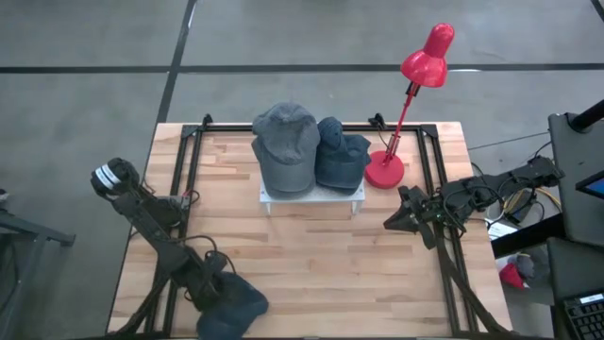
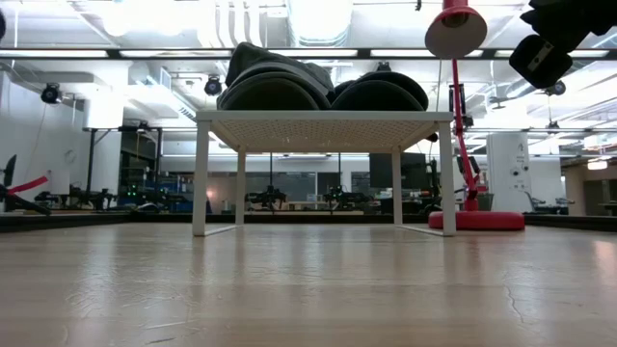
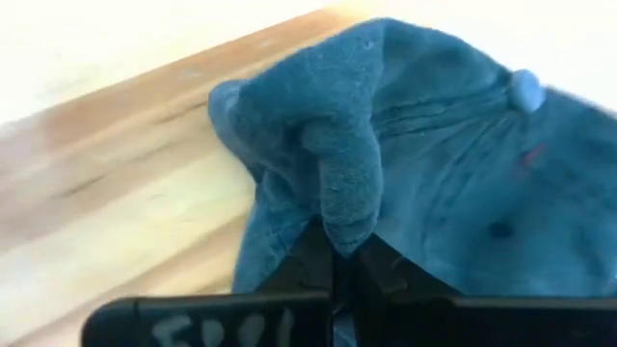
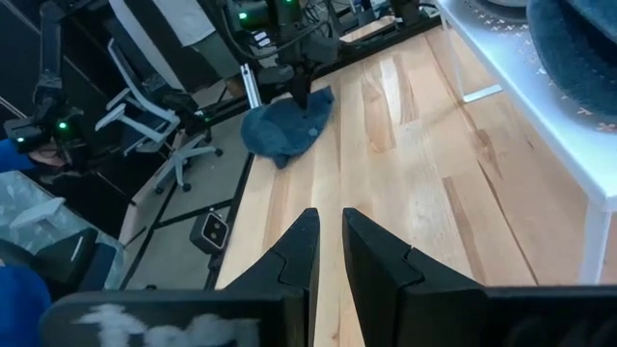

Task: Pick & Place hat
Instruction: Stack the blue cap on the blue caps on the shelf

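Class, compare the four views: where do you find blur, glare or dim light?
Left wrist view: blue hat soft, table edge washed out white. Low view: bright ceiling lights, hats on the white stand in silhouette. Right wrist view: room beyond table dim. High view: evenly lit.

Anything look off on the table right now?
One blue hat hangs over the table's near edge, its fabric bunched where the left gripper pinches it. The two hats on the white stand look settled.
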Robot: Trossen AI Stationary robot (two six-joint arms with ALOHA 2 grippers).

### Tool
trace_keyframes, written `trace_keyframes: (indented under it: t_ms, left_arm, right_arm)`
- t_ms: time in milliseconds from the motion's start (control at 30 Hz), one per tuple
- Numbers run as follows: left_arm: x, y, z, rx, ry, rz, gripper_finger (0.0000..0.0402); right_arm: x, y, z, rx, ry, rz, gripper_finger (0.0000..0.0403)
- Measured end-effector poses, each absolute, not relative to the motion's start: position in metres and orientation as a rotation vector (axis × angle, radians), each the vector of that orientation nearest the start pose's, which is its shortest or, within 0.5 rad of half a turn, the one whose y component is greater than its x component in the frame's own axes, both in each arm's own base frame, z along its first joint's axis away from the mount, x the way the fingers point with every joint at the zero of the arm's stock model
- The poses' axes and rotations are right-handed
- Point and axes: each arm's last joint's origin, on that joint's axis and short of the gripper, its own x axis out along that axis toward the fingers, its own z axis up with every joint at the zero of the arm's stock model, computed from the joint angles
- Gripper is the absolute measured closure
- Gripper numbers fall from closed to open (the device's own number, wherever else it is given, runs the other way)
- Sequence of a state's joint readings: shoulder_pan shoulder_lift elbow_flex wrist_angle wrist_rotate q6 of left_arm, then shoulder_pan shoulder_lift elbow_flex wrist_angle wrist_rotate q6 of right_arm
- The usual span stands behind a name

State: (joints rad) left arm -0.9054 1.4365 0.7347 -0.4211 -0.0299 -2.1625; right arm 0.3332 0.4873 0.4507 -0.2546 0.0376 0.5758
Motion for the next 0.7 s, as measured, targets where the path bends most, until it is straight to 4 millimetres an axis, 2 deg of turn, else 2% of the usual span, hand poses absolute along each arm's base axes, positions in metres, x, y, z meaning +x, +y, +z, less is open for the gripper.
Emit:
trace_keyframes:
  t_ms: [167, 500, 700]
  left_arm:
    - [0.168, -0.204, 0.184, -1.374, 1.068, 0.559, 0.0397]
    - [0.197, -0.201, 0.23, -1.454, 0.328, 0.567, 0.04]
    - [0.228, -0.184, 0.258, -1.381, 0.138, 0.602, 0.0401]
  right_arm:
    - [0.12, 0.041, 0.251, 0.517, 0.363, 0.217, 0.0355]
    - [0.119, 0.043, 0.251, 0.529, 0.388, 0.303, 0.0355]
    - [0.121, 0.045, 0.259, 0.632, 0.333, 0.338, 0.0355]
